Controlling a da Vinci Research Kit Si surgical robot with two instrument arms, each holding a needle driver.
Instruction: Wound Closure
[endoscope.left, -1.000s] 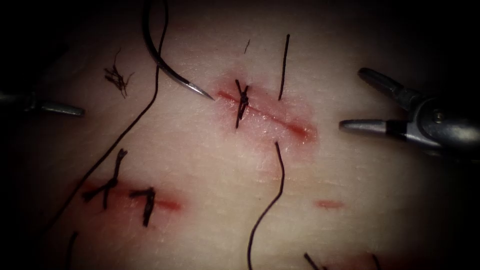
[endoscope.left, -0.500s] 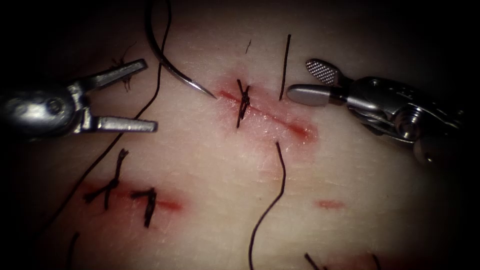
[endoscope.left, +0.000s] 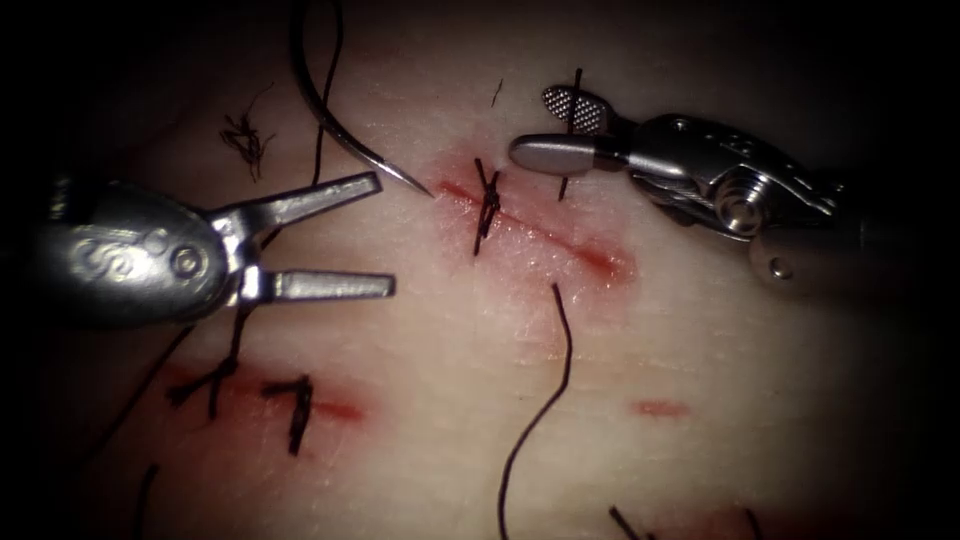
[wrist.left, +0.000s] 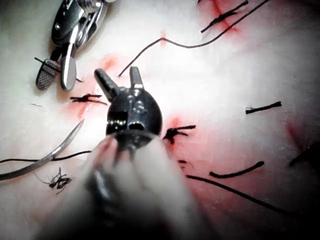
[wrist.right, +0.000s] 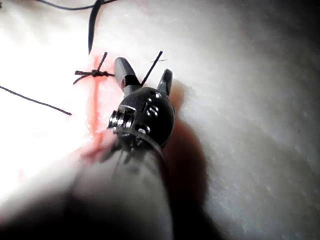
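The cut (endoscope.left: 560, 245) runs slantwise across the tissue, with one tied stitch (endoscope.left: 485, 205) near its left end. The curved needle (endoscope.left: 335, 125) lies free on the tissue left of the cut, its tip (endoscope.left: 422, 192) close to the cut's left end, and neither tool holds it. Its thread (endoscope.left: 318, 150) trails down to the left. My left tool (endoscope.left: 383, 236) hovers left of the cut, open and holding nothing. My right tool (endoscope.left: 532, 125) is open above the cut, its jaws on either side of a short cut end of thread (endoscope.left: 563, 185), as the right wrist view (wrist.right: 142, 75) also shows.
A second cut (endoscope.left: 335, 408) with two dark stitches (endoscope.left: 295, 400) lies at the lower left. A loose thread (endoscope.left: 545, 400) curls below the main cut. A frayed thread scrap (endoscope.left: 243, 135) sits at the upper left, a small red mark (endoscope.left: 660, 408) at the lower right.
Both tools came in from the picture's edges toward the cut. The right tool moved up and left until its jaws straddled the short thread end. The needle has not moved.
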